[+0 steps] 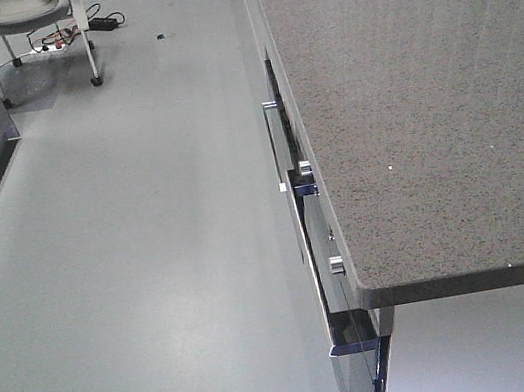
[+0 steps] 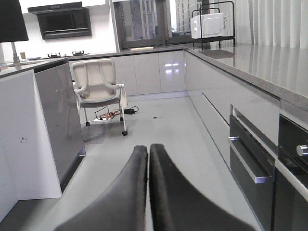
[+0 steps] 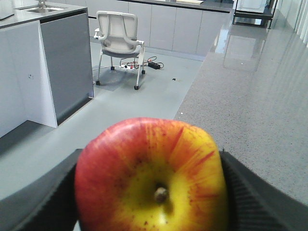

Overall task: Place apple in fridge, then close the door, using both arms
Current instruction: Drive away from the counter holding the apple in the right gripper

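The apple (image 3: 149,175), red with a yellow patch around its stem, fills the lower middle of the right wrist view. My right gripper (image 3: 150,190) is shut on it, with a black finger on each side and the stem end facing the camera. It hangs over the left edge of a grey stone counter (image 3: 250,96). In the left wrist view my left gripper (image 2: 148,151) is shut, its fingertips (image 2: 166,192) pressed together on nothing, above the floor. The fridge and the door are out of view. Neither gripper shows in the front view.
A long stone-topped counter (image 1: 429,106) with metal-handled drawers (image 1: 290,181) runs along the right. A grey counter block with a white side (image 2: 57,115) stands at the left. A white wheeled chair (image 2: 98,89) and a power strip (image 1: 100,23) are on the floor ahead.
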